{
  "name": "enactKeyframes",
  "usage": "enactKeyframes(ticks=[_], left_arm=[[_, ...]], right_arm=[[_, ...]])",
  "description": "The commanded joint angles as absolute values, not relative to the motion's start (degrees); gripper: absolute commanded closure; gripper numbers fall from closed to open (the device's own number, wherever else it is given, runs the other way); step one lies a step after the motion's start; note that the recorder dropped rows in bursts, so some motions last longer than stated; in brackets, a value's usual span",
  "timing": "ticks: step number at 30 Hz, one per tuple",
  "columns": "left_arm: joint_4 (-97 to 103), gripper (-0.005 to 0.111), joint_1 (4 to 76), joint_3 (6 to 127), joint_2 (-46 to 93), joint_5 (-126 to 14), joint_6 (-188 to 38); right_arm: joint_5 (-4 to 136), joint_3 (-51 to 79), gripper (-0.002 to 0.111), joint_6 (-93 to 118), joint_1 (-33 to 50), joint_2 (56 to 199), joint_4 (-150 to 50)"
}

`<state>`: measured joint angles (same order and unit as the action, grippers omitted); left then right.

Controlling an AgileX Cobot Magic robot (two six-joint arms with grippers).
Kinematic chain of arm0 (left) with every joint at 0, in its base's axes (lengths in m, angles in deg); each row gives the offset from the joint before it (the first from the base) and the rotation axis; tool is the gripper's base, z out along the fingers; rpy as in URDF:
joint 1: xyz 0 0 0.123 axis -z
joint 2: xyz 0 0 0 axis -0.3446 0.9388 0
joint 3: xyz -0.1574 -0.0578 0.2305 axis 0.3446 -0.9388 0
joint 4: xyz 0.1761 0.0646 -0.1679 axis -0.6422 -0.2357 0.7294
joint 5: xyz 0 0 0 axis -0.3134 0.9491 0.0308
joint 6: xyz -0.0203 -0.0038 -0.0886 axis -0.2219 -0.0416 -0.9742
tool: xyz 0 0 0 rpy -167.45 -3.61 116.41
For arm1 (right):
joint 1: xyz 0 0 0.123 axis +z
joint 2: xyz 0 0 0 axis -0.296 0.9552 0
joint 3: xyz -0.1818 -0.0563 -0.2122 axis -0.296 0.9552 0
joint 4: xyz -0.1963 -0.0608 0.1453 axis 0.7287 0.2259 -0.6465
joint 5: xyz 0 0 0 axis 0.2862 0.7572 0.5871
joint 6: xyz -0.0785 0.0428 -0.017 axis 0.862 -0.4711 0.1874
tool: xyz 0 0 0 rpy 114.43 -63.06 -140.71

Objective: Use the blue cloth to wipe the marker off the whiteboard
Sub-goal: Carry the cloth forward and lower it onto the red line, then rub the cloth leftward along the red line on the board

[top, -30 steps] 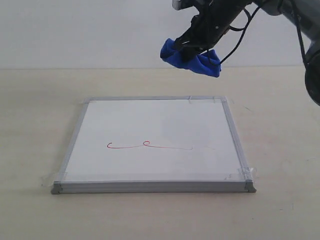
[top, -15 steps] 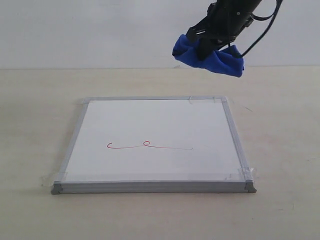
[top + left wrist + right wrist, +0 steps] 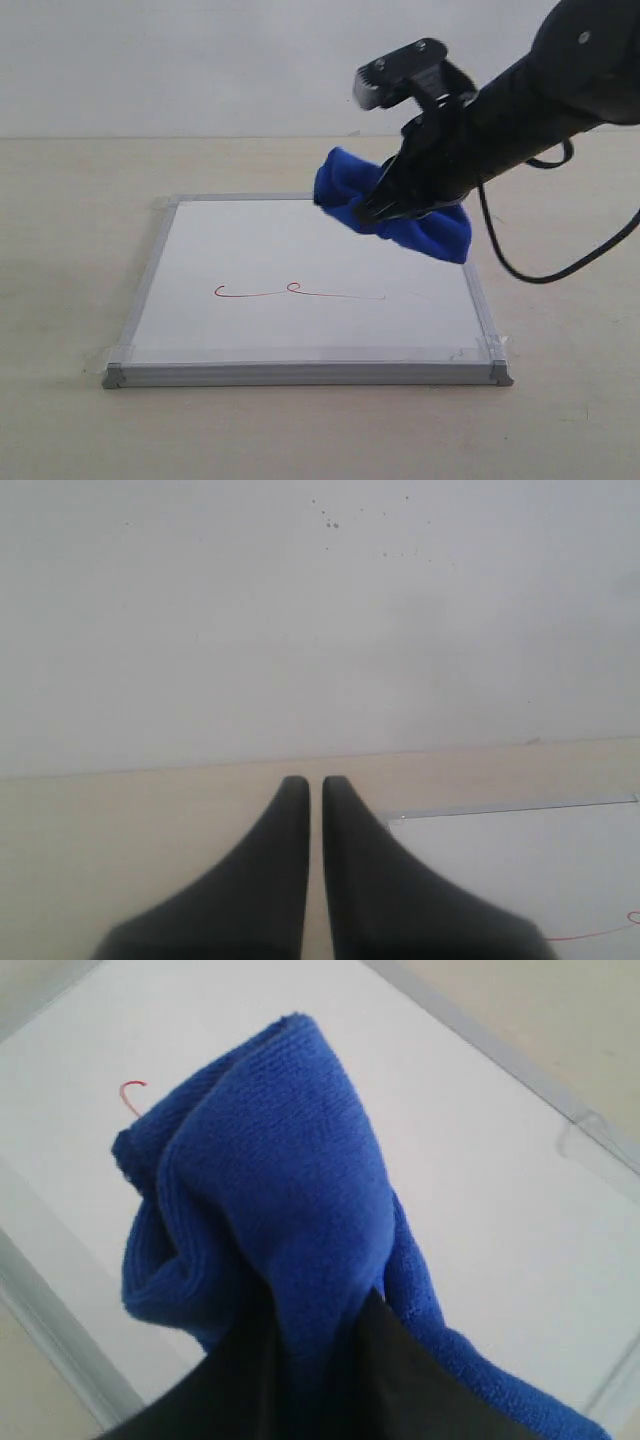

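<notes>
Cloth in right end effector seemingly clears whiteboard.

The right arm is black, with a thick rounded shell. On it sits a small block with a grey face, and a thin black cable comes from it. The left gripper has two matte black fingers, wide at the base and tapering to rounded tips.

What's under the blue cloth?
Bare whiteboard, its far right part; the blue cloth, held in the right gripper, is over it. The marker lies nearer the camera, uncovered in the exterior view. In the right wrist view the cloth hides most of it. The cloth does not touch the board.
</notes>
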<state>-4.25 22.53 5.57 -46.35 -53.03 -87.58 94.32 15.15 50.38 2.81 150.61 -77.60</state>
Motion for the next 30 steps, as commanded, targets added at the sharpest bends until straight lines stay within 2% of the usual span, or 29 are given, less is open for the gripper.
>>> enactKeyframes(ticks=[1, 11, 19, 23, 30], left_arm=[[-3.9, 0.102, 22.8, 5.7, -46.2, -53.1, -88.1], [-3.9, 0.102, 22.8, 5.7, -46.2, -53.1, -88.1], [-3.9, 0.102, 22.8, 5.7, -46.2, -53.1, -88.1], [-3.9, 0.102, 22.8, 5.7, -46.2, -53.1, -88.1], [-3.9, 0.102, 22.8, 5.7, -46.2, -53.1, -88.1]], right_arm=[[88.1, 15.4, 0.109, 51.4, 5.8, 152.4, -77.8], [81.4, 14.5, 0.109, 50.6, 7.9, 162.0, -74.0], [90.3, 6.0, 0.109, 48.6, 6.2, 168.1, -67.1], [91.8, 3.8, 0.109, 40.1, 6.2, 171.7, -58.7], [98.1, 3.5, 0.109, 39.4, 8.0, 174.3, -60.1]])
